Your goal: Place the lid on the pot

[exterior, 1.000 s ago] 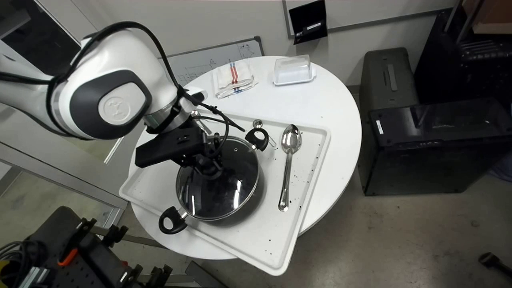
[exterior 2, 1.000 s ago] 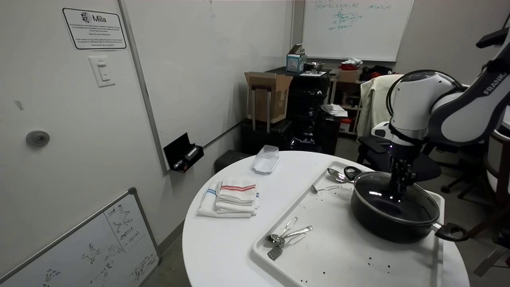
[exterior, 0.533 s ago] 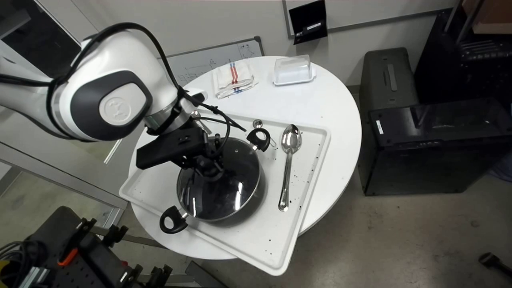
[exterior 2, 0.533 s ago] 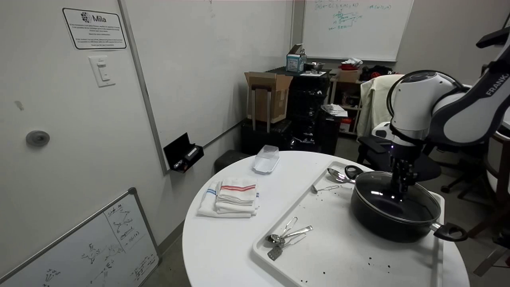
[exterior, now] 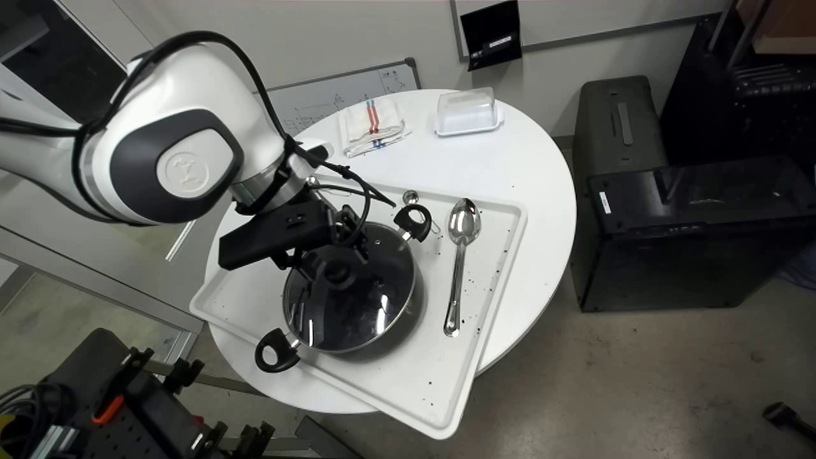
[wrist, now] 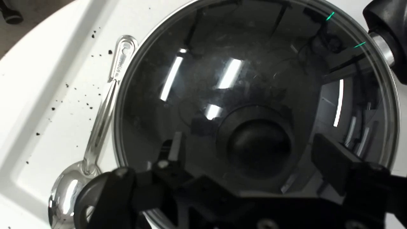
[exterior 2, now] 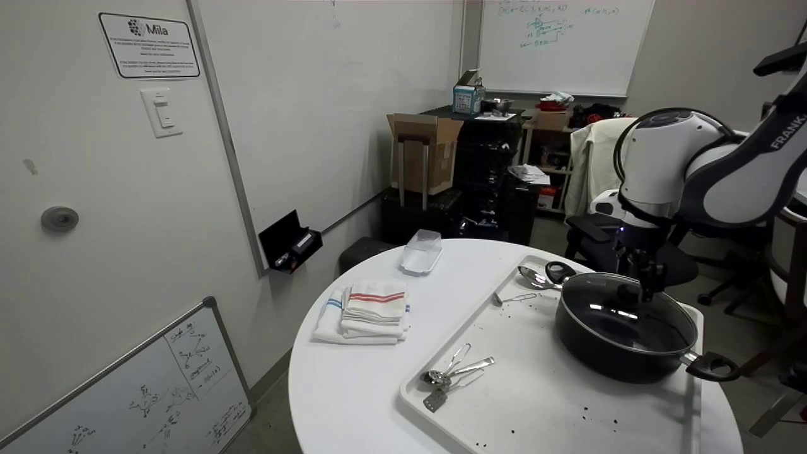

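Observation:
The round glass lid [wrist: 254, 86] rests on the black pot [exterior 2: 605, 359], its metal rim following the pot's edge in both exterior views. At the lid's centre is a dark knob [wrist: 259, 152]. My gripper [wrist: 249, 148] is open around this knob. In the wrist view one finger [wrist: 175, 148] stands to the knob's left and the other finger [wrist: 330, 159] to its right, with a gap on each side. From above, in an exterior view, the gripper [exterior: 338, 271] hangs over the middle of the lid. Two loop handles stick out from the pot, one handle [exterior: 275, 350] past the tray's edge.
The pot stands on a white tray [exterior: 427, 389] on a round table [exterior: 535, 191]. A large metal spoon [exterior: 456, 274] lies beside it. Several small utensils [exterior 2: 451, 378] lie at a tray corner. Folded towels [exterior 2: 372, 315] and a clear-covered dish [exterior 2: 421, 255] sit behind.
My gripper has opened, so its fingers have spread away from the knob, which now shows. The lid and pot shifted very slightly earlier and stay in place now.

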{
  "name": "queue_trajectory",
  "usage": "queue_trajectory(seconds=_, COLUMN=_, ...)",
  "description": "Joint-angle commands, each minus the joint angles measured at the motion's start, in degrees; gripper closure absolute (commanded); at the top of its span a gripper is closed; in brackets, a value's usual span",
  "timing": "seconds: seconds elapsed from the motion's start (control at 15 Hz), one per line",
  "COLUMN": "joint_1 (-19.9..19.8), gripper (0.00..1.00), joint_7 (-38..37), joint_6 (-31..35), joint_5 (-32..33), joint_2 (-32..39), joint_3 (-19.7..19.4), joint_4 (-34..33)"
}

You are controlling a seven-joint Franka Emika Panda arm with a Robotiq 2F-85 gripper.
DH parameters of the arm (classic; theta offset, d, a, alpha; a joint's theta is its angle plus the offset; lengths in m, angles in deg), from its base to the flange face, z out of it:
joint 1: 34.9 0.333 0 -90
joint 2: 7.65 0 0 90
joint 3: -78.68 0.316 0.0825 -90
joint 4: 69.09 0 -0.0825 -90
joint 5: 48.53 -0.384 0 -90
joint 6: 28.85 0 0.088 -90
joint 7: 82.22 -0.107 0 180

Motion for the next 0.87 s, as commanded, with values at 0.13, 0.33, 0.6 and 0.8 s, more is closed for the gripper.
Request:
queue_trajectory(seconds=0.13, joint_1=0.79, gripper=0.0, joint_7=-1.39, joint_6=0.83, joint_5=1.42, joint_2=-1.65, joint_3=-0.85, joint_4=1.15)
queue_trajectory(seconds=0.33, joint_1=0.93, gripper=0.0, joint_7=-1.35, joint_6=0.65, joint_5=1.51, joint_2=-2.38, joint_3=-0.8, joint_4=1.5)
queue_trajectory(seconds=0.6, joint_1=1.22, gripper=0.0, joint_7=-1.33, joint_6=-0.12, joint_5=1.42, joint_2=-4.46, joint_3=-0.63, joint_4=2.63)
queue_trajectory(seconds=0.8, joint_1=1.52, gripper=0.0, joint_7=-1.41, joint_6=-0.94, joint_5=1.25, joint_2=-6.83, joint_3=-0.5, joint_4=3.9)
